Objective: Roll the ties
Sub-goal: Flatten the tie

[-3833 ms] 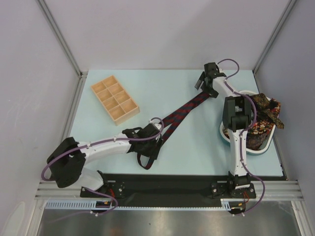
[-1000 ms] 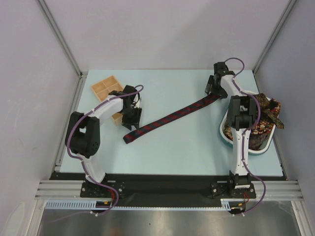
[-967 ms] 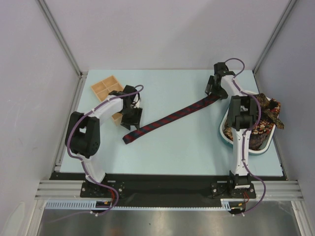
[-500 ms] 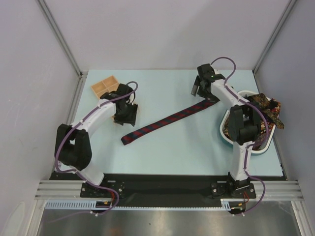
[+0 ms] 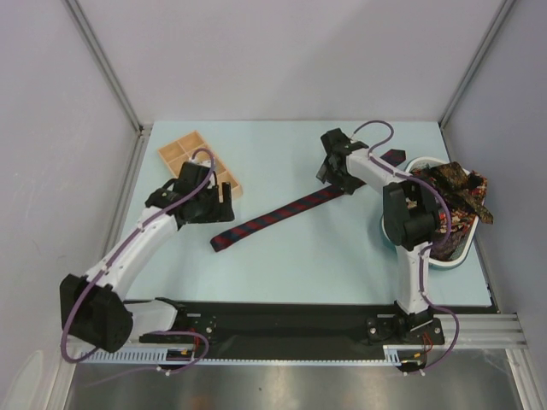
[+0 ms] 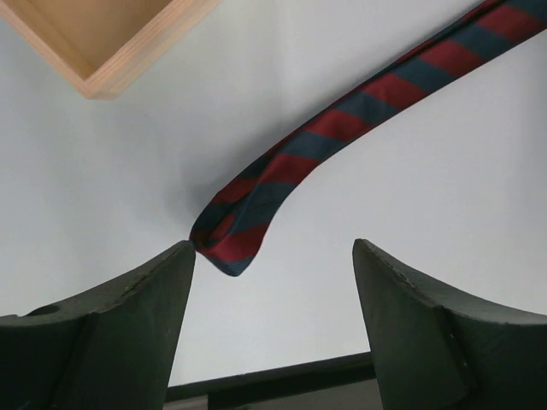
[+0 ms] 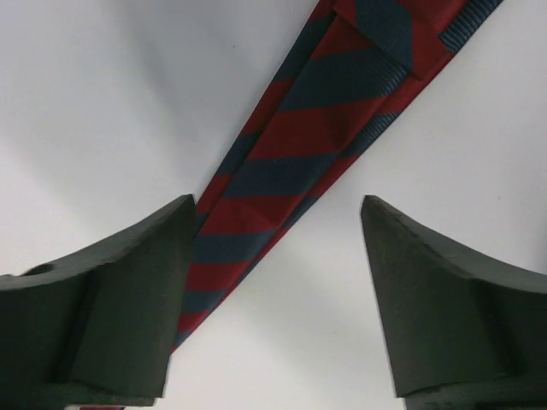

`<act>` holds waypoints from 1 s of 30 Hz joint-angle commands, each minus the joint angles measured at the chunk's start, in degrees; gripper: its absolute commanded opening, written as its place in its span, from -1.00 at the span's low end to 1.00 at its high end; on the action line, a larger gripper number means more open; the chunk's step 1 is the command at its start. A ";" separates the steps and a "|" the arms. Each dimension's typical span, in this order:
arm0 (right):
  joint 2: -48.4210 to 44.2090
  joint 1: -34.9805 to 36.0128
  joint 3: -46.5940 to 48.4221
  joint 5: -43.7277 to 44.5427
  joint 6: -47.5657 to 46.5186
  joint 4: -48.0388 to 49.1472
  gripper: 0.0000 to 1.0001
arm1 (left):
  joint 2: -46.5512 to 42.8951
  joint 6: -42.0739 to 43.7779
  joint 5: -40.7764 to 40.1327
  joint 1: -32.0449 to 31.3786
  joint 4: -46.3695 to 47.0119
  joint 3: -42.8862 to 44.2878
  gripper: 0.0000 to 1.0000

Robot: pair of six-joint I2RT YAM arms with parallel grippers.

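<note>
A dark navy tie with red diagonal stripes [image 5: 273, 218] lies flat and diagonal across the table, its narrow end [image 5: 220, 243] at the near left. My left gripper [image 5: 214, 203] hovers open just above and left of that end. In the left wrist view, the tie's tip [image 6: 231, 248] sits by the left finger of the gripper [image 6: 273, 256] and nothing is between the jaws. My right gripper [image 5: 332, 175] hangs open over the wider part. The striped tie [image 7: 291, 145] runs under the left finger of the gripper [image 7: 278, 209]. More ties [image 5: 457, 192] are piled at the right.
A wooden compartment tray [image 5: 184, 152] stands at the back left, partly under my left arm; its corner [image 6: 111, 43] shows in the left wrist view. A white dish [image 5: 444, 263] at the right edge holds the pile of ties. Grey walls enclose the table.
The left gripper has opened and moved up and back toward the tray. The right gripper has slid left along the tie. The tie has shifted slightly.
</note>
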 commanded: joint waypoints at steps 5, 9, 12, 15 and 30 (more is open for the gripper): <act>5.91 -2.57 5.04 1.00 1.97 0.85 0.47 | -7.99 -3.94 2.43 -0.32 4.73 -3.34 0.61; 7.93 -3.45 5.74 0.39 0.74 1.90 0.30 | -9.83 -3.59 1.02 -0.32 3.94 -4.13 0.60; 9.60 -4.07 7.67 -0.22 -2.24 1.29 0.24 | -11.07 -3.24 -0.65 -0.32 3.94 -5.10 0.61; 12.68 -4.95 11.36 -1.63 -8.30 -0.03 0.01 | -11.77 -2.80 -0.74 -0.32 3.76 -5.80 0.61; 19.98 -11.17 23.58 -2.68 -35.74 -8.82 -0.09 | -15.64 -10.34 2.95 -5.76 12.02 -13.62 0.61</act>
